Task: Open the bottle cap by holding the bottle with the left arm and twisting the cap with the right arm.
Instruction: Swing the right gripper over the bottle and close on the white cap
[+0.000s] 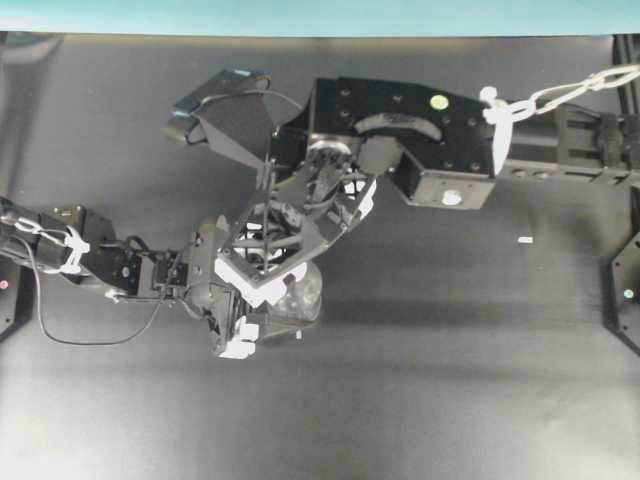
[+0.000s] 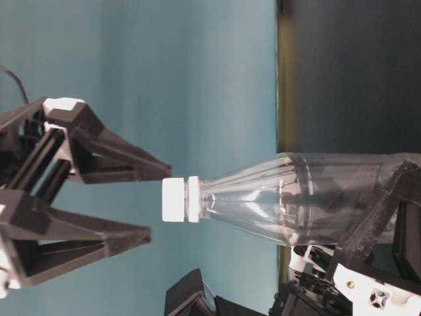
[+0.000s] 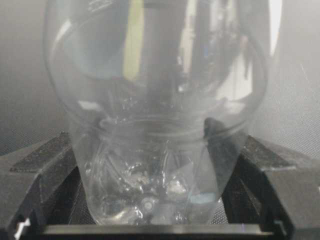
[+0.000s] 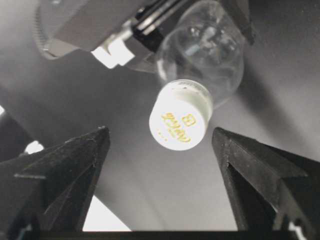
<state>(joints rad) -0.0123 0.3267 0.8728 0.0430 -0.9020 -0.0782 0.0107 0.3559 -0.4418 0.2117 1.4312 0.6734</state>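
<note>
Your left pincer holds the bottle by its lower body, a finger pressed to either flank in the left wrist view, so the clear bottle stands upright over the dark tabletop with its long axis vertical. The table-level view is turned on its side, hence the bottle appears to lie level there, neck toward the picture's left. The bottle cap, white with yellow print on its top, sits on the neck. Your right pincer is spread wide and grips nothing; it hangs above the cap, pointing down along the bottle's axis. In the right wrist view the cap lies between the two fingers, ahead of the tips, apart from both and a little nearer the right-hand one. The tips stop just short of the cap. The coming move judged: descend along the axis until the fingers flank the cap, then close and twist.
</note>
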